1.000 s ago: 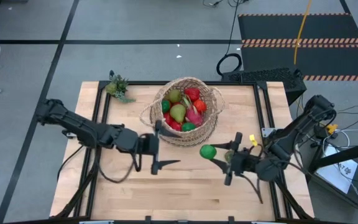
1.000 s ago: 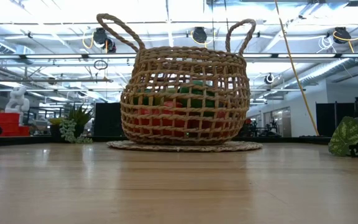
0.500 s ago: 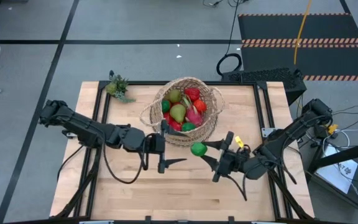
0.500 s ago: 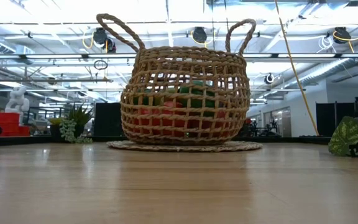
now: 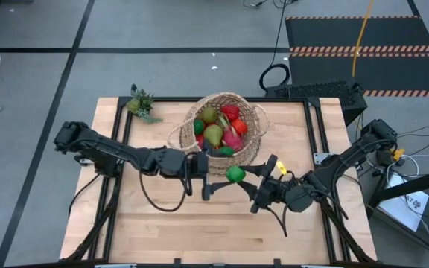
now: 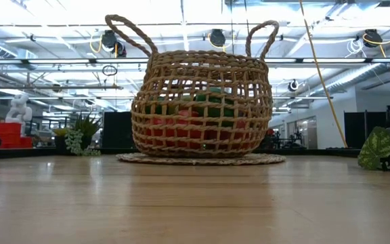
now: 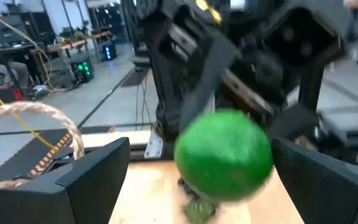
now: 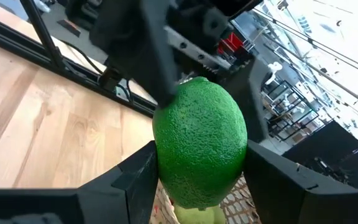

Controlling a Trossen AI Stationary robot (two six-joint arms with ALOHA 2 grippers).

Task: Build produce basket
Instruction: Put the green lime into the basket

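Note:
The tan wicker basket (image 5: pixel 253 112) (image 6: pixel 198 102) stands at the table's far middle on a round woven mat. It holds several pieces of red, green and pink produce (image 5: pixel 218 132). A green lime (image 5: pixel 235 174) (image 7: pixel 224 163) (image 8: pixel 199 149) hangs in the air just near-right of the basket, with my right gripper (image 5: pixel 240 178) shut on it. My left gripper (image 5: pixel 214 173) stands open and level, facing the lime from the table's left. In the left wrist view its fingers flank the lime with a gap on the left side only. Neither gripper shows in the low view. My right gripper pinches the lime's two opposite sides (image 8: pixel 160 155) between its two fingers (image 8: pixel 135 180). The fingers come level from the table's right side. The lime is lifted clear of the table, beside the basket's near wall.
A small green spiky plant (image 5: pixel 141 104) sits at the table's far left corner. Black rails (image 5: pixel 315 134) run along the table's sides. Bare wood (image 5: pixel 199 231) lies toward the near edge. In the low view a green leaf (image 6: pixel 378 148) shows at the right.
My right gripper has carried the lime toward the table's left and a little toward the far edge, closer to the basket, rolling its wrist. My left gripper has moved toward the table's right, up to the lime, staying open.

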